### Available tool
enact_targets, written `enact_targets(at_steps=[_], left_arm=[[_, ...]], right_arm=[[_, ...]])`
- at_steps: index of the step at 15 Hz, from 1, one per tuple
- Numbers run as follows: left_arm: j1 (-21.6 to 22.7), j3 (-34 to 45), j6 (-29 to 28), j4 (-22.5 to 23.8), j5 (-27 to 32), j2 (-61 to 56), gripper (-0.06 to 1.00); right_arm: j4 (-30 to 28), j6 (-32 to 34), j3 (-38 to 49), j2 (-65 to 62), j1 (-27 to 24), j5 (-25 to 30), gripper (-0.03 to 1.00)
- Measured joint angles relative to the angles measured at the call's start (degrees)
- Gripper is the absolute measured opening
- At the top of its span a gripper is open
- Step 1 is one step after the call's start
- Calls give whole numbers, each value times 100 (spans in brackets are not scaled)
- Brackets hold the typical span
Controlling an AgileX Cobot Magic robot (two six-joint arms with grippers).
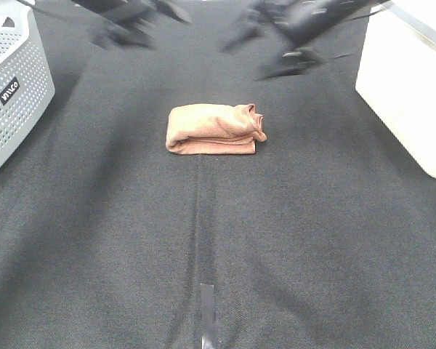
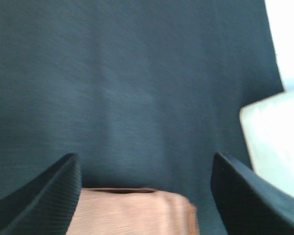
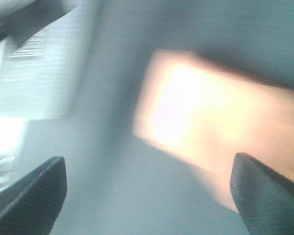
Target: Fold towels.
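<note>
Your towel (image 1: 214, 129) lies folded into a compact brown bundle near the middle of the tabletop (image 1: 218, 240), its layers stacked and a bunched, rolled end at the side toward the white box (image 1: 407, 80). It rests flat on the black cloth, touched by neither arm. A short strip of grey tape (image 1: 207, 309) sits on the cloth well in front of it, in line with a faint seam running toward the bundle.

Look at your left wrist view: the left pincer (image 2: 144, 196) stands wide apart, its two dark ribbed fingers (image 2: 44, 196) on either side of the towel's edge (image 2: 137, 213), with nothing between them but cloth below. The white box shows pale at the side there (image 2: 277, 147).

Your right wrist view is badly blurred. The right pincer (image 3: 147, 196) also stands apart and empty, with the towel (image 3: 210, 127) showing as an overexposed orange rectangle beyond it.

From above, both arms are dark smears at the far edge, the left pincer (image 1: 131, 25) and right pincer (image 1: 291, 36) well apart from the towel. A grey perforated basket (image 1: 14, 94) stands at the left edge.
</note>
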Motion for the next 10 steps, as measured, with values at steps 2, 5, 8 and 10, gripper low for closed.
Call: enact_targets(at_steps=[2, 5, 8, 10], left_arm=[[109, -6, 23, 11, 235, -46, 70], [115, -11, 34, 17, 476, -46, 70], [115, -11, 34, 17, 584, -46, 70], [115, -11, 34, 17, 705, -46, 70]], right_arm=[[928, -401, 0, 338, 189, -160, 85], [1341, -584, 0, 854, 241, -372, 85], [1037, -602, 0, 1060, 183, -407, 85], [602, -510, 0, 1083, 80, -413, 85]])
